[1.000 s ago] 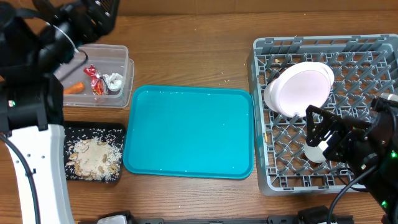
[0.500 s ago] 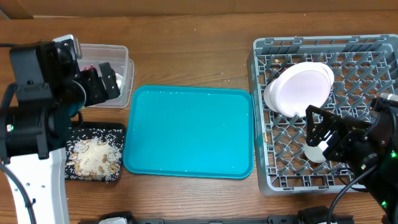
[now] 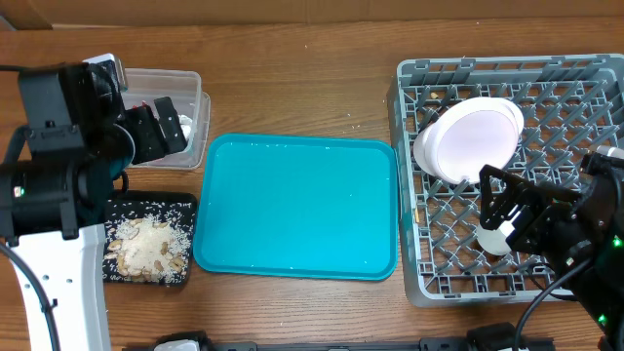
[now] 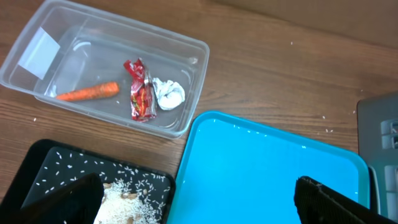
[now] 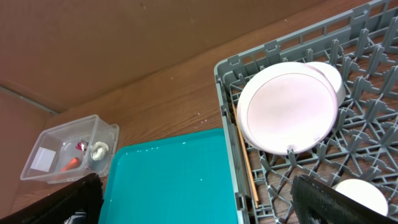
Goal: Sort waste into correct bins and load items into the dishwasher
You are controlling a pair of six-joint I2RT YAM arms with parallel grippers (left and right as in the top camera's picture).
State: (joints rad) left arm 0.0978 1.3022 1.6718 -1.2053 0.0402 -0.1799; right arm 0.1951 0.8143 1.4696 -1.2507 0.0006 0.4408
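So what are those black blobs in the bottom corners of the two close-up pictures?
Left wrist view: they are fingers of the left gripper, close to the lens and soft-edged. Right wrist view: those of the right gripper, likewise. Overhead view: even light, tiny glints on the teal tray.

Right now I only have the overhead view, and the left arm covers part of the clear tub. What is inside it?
Observer: In the left wrist view, a carrot, a red wrapper and a crumpled tissue lie in the clear tub.
Operator: I can't make out the chopsticks from above. Where are they?
Observer: The right wrist view shows the chopsticks lying inside the rack along its left wall, beside the plate.
Operator: Is the left gripper holding anything?
Observer: No. In its own camera the left gripper is open, with its fingers wide apart and nothing held.
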